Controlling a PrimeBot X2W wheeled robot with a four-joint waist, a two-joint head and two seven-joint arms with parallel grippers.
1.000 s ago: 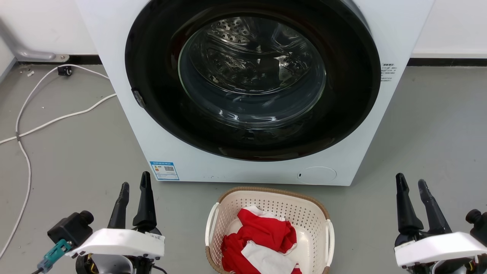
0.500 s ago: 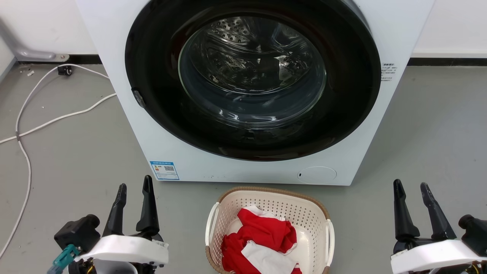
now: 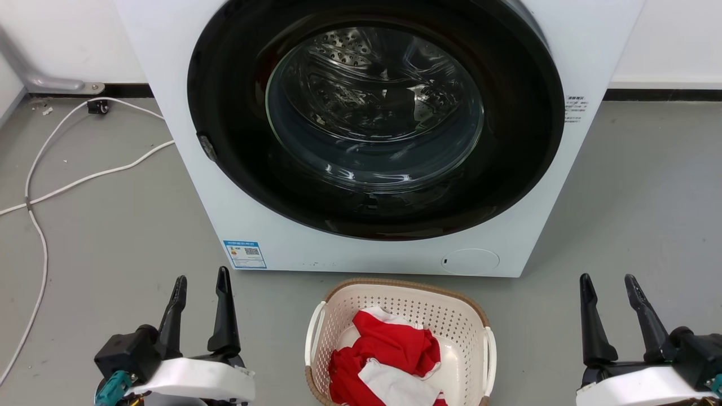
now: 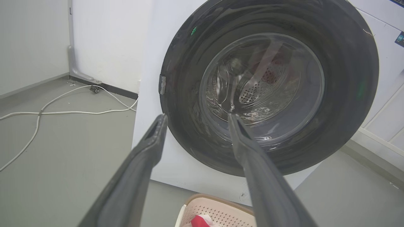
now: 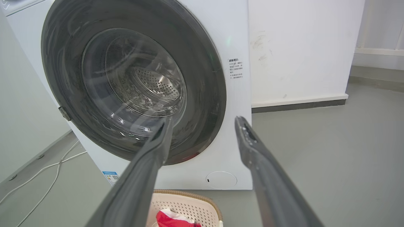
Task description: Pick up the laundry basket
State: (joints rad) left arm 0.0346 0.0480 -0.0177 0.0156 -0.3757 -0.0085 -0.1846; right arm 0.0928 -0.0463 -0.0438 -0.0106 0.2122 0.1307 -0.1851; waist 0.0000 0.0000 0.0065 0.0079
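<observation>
Between the released left pincer (image 3: 202, 274) and released right pincer (image 3: 606, 276), the laundry basket (image 3: 428, 307) is cut off below.

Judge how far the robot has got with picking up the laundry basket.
Done: nothing yet; the laundry basket sits on the floor before the washing machine, red and white cloth inside. In hand: the left claw and right claw flank it, open, empty, touching nothing. Left: reach the white side handles, grip, lift.
</observation>
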